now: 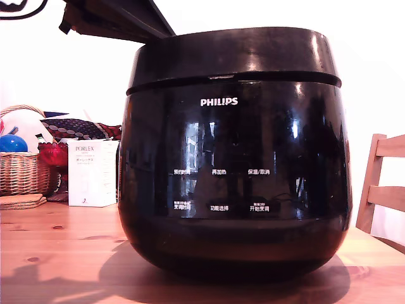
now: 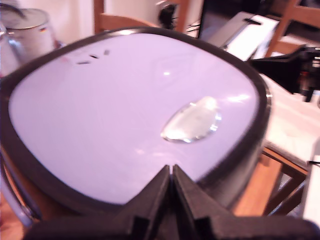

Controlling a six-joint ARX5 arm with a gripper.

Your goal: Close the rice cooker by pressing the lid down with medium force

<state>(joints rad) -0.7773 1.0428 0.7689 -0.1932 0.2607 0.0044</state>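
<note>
The rice cooker (image 1: 234,190), a big glossy black pot with a white PHILIPS logo, fills the middle of the exterior view. Its lid (image 1: 234,54) lies down on the body with only a thin seam showing between them. My gripper (image 1: 166,31) reaches in from the exterior view's upper left, and its tip is at the lid's top edge. In the wrist view the lid (image 2: 125,110) shows a shiny pale top with a silvery oval button (image 2: 192,120). There the gripper (image 2: 171,171) is shut, fingertips together and holding nothing, just over the lid's near rim.
The cooker stands on a wooden table (image 1: 57,253). On the exterior view's left are a wicker basket (image 1: 22,171) holding a blue ball (image 1: 11,143) and a white box (image 1: 92,172). A wooden chair (image 1: 383,183) stands at the right. A metal pot (image 2: 27,30) shows beyond the lid.
</note>
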